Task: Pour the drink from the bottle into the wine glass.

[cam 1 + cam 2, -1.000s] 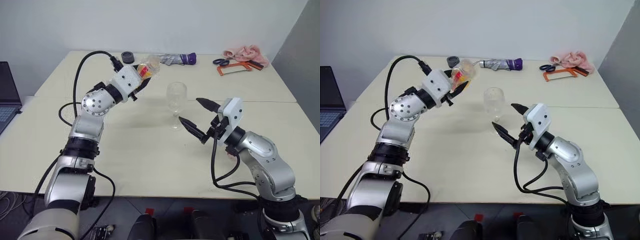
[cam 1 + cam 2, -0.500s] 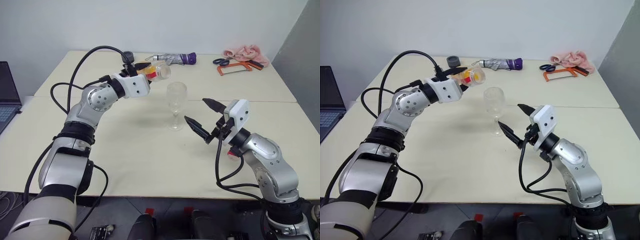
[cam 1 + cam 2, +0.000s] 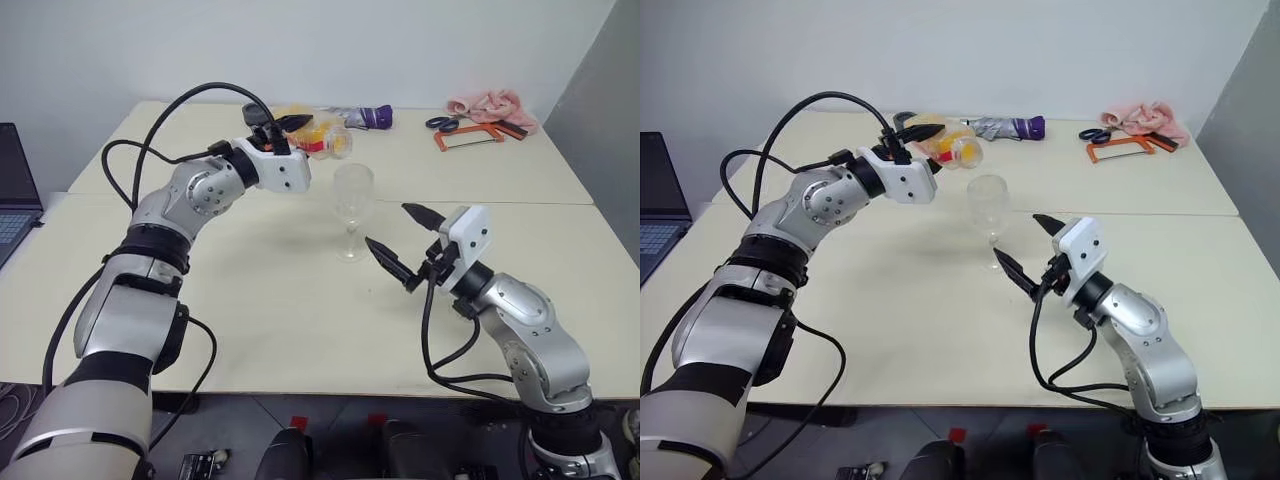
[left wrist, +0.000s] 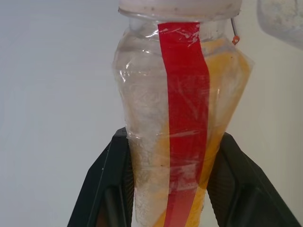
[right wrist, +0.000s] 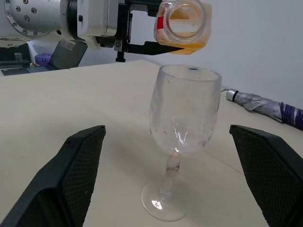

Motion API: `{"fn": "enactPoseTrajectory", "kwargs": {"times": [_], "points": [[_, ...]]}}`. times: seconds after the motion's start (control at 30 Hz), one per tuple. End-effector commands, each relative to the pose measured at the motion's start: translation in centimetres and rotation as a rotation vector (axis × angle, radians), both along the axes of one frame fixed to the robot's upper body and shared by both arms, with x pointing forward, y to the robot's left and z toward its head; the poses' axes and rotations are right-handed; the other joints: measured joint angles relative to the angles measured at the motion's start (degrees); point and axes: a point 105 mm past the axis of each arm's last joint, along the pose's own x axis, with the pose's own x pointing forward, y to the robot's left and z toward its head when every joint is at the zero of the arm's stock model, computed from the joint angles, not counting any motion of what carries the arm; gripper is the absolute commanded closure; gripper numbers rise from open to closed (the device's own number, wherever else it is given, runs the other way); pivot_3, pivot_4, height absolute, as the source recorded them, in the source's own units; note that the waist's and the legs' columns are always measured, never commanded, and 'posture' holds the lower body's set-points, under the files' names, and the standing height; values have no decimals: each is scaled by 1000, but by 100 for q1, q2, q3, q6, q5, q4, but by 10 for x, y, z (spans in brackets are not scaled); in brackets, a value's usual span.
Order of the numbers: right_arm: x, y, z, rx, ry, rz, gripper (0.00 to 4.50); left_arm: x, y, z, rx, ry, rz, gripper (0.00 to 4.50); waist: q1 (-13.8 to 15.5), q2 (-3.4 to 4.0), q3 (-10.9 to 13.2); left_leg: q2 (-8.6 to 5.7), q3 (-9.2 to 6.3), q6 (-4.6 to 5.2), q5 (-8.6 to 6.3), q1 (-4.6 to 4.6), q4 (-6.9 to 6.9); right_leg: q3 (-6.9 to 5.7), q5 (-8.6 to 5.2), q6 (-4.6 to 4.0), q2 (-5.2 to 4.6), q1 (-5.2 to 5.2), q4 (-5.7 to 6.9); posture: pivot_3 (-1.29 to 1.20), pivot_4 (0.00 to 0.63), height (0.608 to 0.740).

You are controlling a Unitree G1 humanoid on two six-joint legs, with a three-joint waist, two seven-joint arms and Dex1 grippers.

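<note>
My left gripper [image 3: 300, 135] is shut on the bottle [image 3: 322, 138], a small clear plastic one with a red label strip [image 4: 182, 118]. The bottle lies tipped on its side in the air. Its uncapped mouth [image 5: 183, 18] points toward the wine glass [image 3: 352, 197] from just above and to the left of the rim. The orange drink [image 5: 189, 43] pools along the bottle's lower side. The clear stemmed glass stands upright on the table and looks empty. My right gripper [image 3: 388, 226] is open just in front of the glass, its fingers [image 5: 80, 170] on either side of it, apart from it.
At the table's far edge lie a folded grey and purple umbrella [image 3: 358, 118], a pink cloth [image 3: 485, 104], scissors and an orange-framed tool [image 3: 466, 136]. A laptop [image 3: 14, 190] sits at the far left. A seam [image 3: 560, 203] runs across the table behind the glass.
My left gripper has rolled and shifted right toward the glass, tipping the bottle from tilted to lying on its side with its mouth near the rim. The right gripper has stayed put.
</note>
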Motion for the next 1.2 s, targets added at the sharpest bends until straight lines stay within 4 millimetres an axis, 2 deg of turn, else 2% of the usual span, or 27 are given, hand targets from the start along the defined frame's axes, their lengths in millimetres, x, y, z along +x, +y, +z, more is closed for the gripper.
{"fn": "enactPoseTrajectory", "kwargs": {"times": [0.03,0.4,1.2], "points": [[-8,4,13,16,-71,10,0,-4,-3,28,-6,-105,-18,2823,0,0,0,0,0,0,0,0,0,0,0,0,0,-1,0,0,150,740],[-12,5,3,7,-92,9,0,-2,-2,35,40,-169,-3,2826,0,0,0,0,3,-1,0,-2,0,0,0,0,0,-4,2,0,150,740],[-10,7,-3,22,-73,-11,0,0,-1,47,90,-238,17,2826,0,0,0,-1,7,-18,10,-3,1,2,0,0,0,-6,4,0,150,740]]}}
